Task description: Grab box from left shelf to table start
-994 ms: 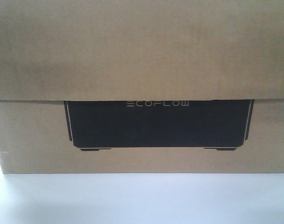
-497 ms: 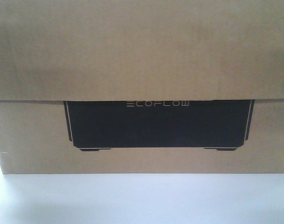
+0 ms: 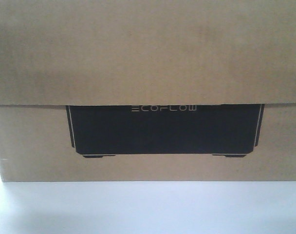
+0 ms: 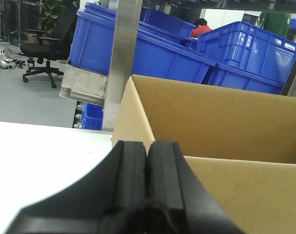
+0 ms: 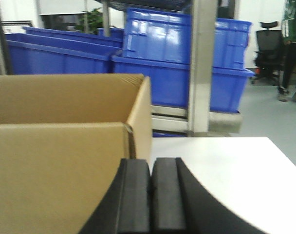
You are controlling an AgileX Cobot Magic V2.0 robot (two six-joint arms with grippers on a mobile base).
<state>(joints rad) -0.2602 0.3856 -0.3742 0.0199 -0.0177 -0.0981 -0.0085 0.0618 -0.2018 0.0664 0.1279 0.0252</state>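
The box [image 3: 148,73] sits on the white counter [image 3: 148,207], its black ECOFLOW panel [image 3: 165,129] facing the front camera. Its top is open; from both wrist views only bare cardboard inner walls show, the bottom hidden. The left gripper [image 4: 147,170] has its jaws pressed together, holding nothing, near the box's left corner. The right gripper [image 5: 150,192] is likewise closed and empty, by the right corner. Blue bins [image 4: 153,51] fill the shelf [image 4: 124,53] behind; what they hold cannot be seen.
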